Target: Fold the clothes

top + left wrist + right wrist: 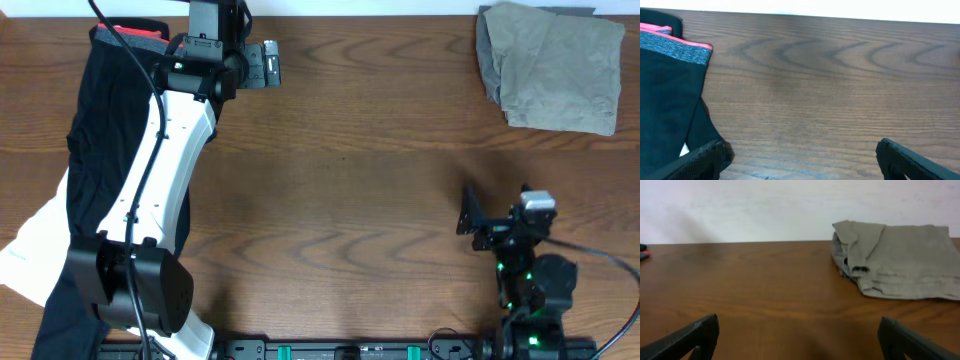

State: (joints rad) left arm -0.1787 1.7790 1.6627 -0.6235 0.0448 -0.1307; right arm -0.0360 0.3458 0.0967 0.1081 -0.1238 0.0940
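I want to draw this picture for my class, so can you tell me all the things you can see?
table: one, brown wood, under everything
folded trousers: one pile, khaki-green, far right corner
dark garment: one, black with a grey, pink-edged band, left side, not folded
white cloth: one, white, left edge, partly beneath the dark garment
left gripper: one, black fingers, open and empty, beside the dark garment
right gripper: one, black fingers, open and empty, facing the folded trousers

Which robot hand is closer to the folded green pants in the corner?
Right. The right gripper is near the folded trousers, which lie ahead of it; the left gripper is far across the table, beside the black clothes.
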